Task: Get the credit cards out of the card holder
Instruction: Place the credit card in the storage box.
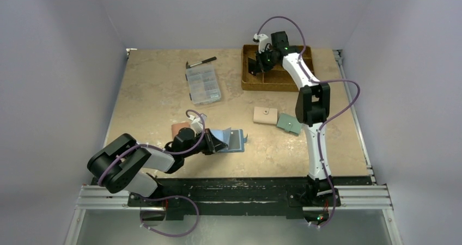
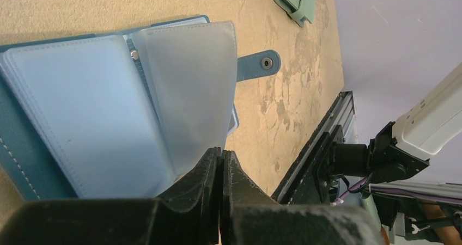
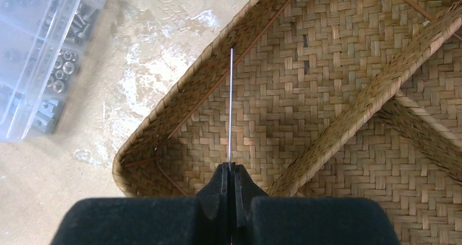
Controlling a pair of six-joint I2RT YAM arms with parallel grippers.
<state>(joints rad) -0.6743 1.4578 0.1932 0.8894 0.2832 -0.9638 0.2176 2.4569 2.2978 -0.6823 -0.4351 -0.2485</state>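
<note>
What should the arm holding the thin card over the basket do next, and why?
Probably open the right gripper and let go: its thin, edge-on card hangs over a compartment of the brown woven basket, where it would likely drop in.

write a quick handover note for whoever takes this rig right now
Left gripper: shut on the edge of a clear sleeve of the card holder, which lies open on the table.
Right gripper: shut on one card, held edge-on above a compartment of the woven basket.
Done: that card is out; the sleeves in view look empty.
Left: probably set the card down, then check the hidden sleeves. No other cards are visible.
</note>
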